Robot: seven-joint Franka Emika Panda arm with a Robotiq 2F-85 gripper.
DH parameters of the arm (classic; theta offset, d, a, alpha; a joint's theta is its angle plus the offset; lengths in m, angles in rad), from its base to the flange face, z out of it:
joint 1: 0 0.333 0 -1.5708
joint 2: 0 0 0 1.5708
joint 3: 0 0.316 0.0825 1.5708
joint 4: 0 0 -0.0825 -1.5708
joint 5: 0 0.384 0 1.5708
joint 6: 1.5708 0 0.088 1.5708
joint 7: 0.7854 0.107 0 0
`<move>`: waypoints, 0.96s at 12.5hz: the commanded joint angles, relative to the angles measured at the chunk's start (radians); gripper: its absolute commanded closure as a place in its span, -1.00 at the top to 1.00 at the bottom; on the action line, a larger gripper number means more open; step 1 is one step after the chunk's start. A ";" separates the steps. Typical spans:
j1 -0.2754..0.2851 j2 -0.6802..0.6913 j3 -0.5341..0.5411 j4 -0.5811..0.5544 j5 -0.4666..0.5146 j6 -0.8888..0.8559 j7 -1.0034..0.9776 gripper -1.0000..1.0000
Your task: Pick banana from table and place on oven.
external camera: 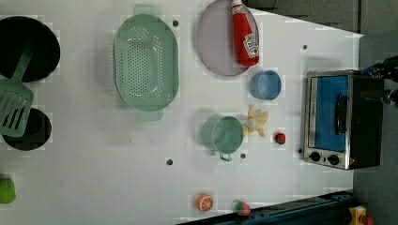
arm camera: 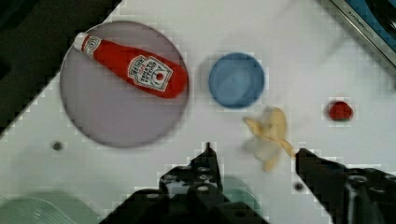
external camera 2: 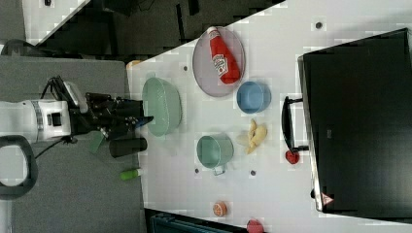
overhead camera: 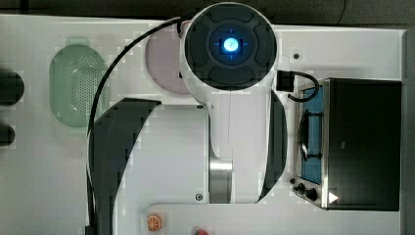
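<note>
Your gripper hangs high over the table, jaws apart and empty. The banana lies between the green cup and the oven. Descend carelessly and a finger may clip that cup or shove the banana away.

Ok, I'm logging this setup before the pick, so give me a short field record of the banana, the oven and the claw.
banana: lying on the table, untouched, between the green cup and the oven in the left view; point
nearby: blue bowl, small red fruit
oven top: black, bare
claw: open, holding nothing, above the table
task step: pick not yet done
</note>
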 commanded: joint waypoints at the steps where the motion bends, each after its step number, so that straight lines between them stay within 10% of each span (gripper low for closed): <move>1: -0.027 -0.381 -0.052 -0.247 -0.006 -0.123 0.015 0.59; 3: -0.027 -0.381 -0.051 -0.248 -0.006 -0.123 0.015 1.00; 12: -0.026 -0.223 -0.048 -0.403 -0.006 0.123 0.015 1.00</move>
